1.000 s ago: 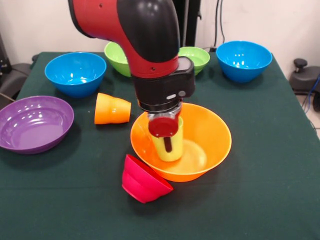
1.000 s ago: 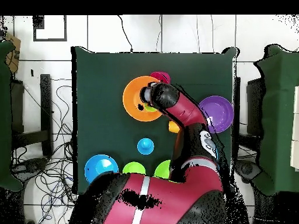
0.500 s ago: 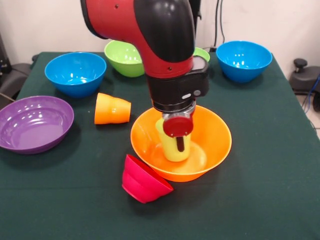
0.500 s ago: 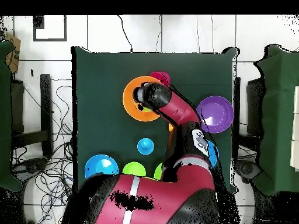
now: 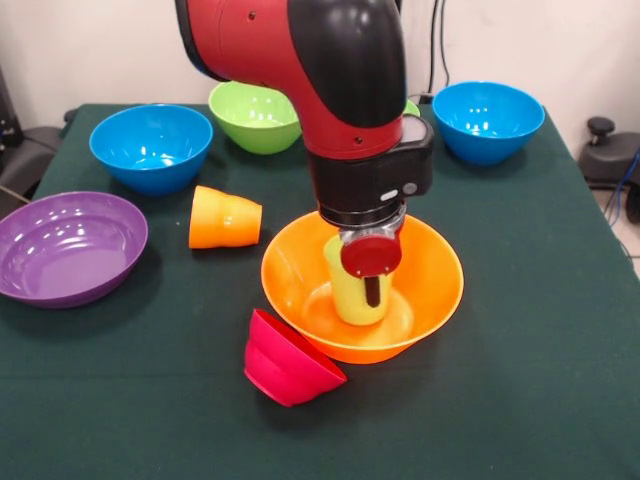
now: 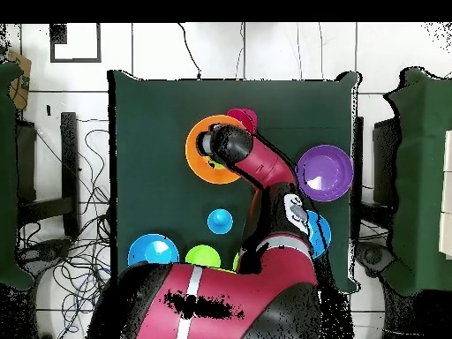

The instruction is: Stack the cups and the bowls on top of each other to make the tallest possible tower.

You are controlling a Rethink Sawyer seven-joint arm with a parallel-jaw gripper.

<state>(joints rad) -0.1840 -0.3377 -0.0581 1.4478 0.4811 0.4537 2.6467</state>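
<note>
My gripper [image 5: 366, 288] is shut on the lime green cup [image 5: 348, 296], holding it low inside the big orange bowl [image 5: 440, 268] near its middle. One dark finger [image 5: 372, 290] runs down the cup's front. I cannot tell whether the cup touches the bowl's floor. An orange cup [image 5: 225, 218] lies on its side left of the bowl. A small red bowl [image 5: 286, 360] leans tipped against the orange bowl's front. In the overhead view the arm covers much of the orange bowl [image 6: 198, 148], and a blue cup [image 6: 220, 221] stands alone on the cloth.
A purple bowl [image 5: 64, 246] sits at the left edge. Along the far side are a blue bowl [image 5: 150, 146], a green bowl [image 5: 252, 118] and another blue bowl [image 5: 487, 120]. A small green bowl [image 5: 410, 105] peeks out behind the arm.
The gripper has carried the lime green cup to the right, from the orange bowl's left side toward its middle. Nothing else has moved.
</note>
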